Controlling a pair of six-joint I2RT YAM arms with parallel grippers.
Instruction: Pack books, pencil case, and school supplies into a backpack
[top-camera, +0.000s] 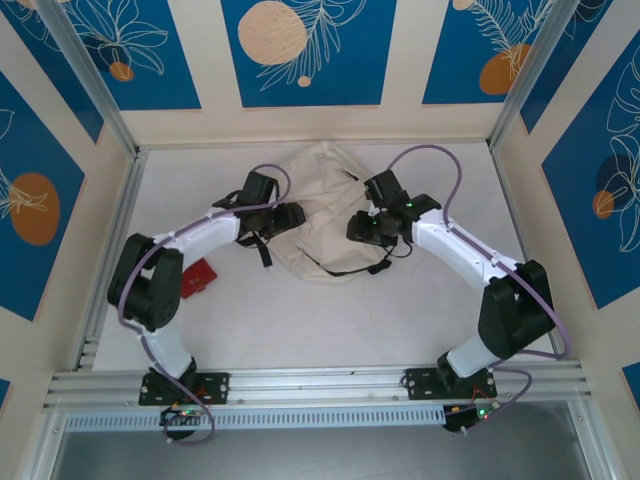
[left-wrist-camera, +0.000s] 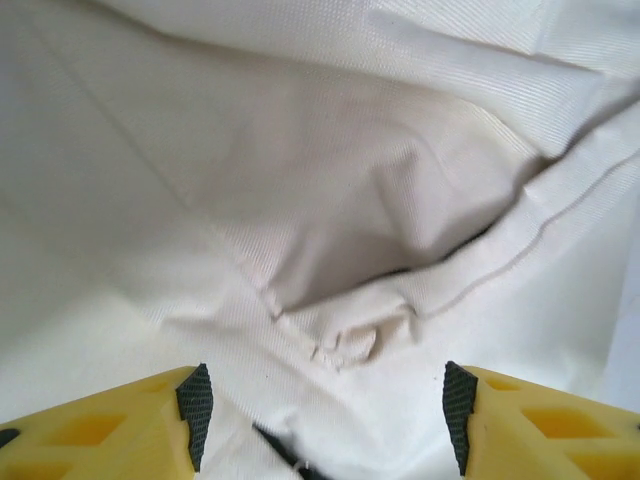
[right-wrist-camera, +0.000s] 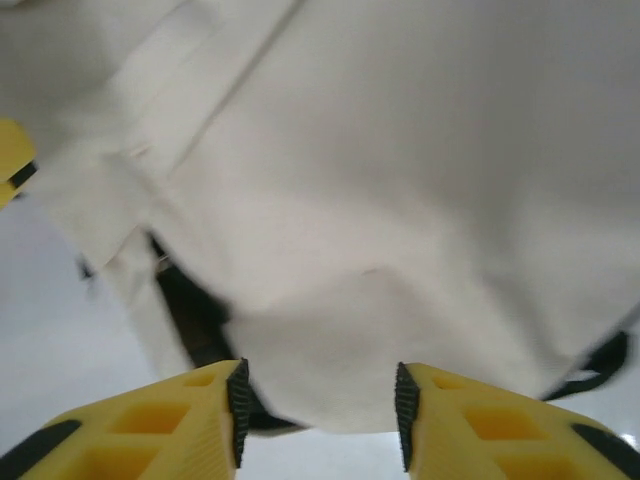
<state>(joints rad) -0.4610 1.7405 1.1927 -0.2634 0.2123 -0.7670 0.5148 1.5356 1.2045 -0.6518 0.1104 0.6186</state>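
Note:
The cream-beige backpack (top-camera: 322, 205) lies crumpled at the middle back of the table, its black straps (top-camera: 345, 270) trailing toward me. My left gripper (top-camera: 291, 216) is at its left side, open. In the left wrist view the left gripper (left-wrist-camera: 325, 418) spreads wide over folded canvas (left-wrist-camera: 330, 230). My right gripper (top-camera: 358, 228) is at the backpack's right side. Seen from the right wrist, this gripper (right-wrist-camera: 318, 415) is open, with the backpack's lower edge (right-wrist-camera: 350, 330) reaching between the pads (right-wrist-camera: 238, 410). The books are out of view.
A small red flat object (top-camera: 201, 276) lies on the white table (top-camera: 330, 320) beside the left arm's elbow, partly covered by it. Aluminium posts and patterned blue wall panels enclose the table on three sides. A black strap (right-wrist-camera: 195, 310) hangs at the backpack's edge.

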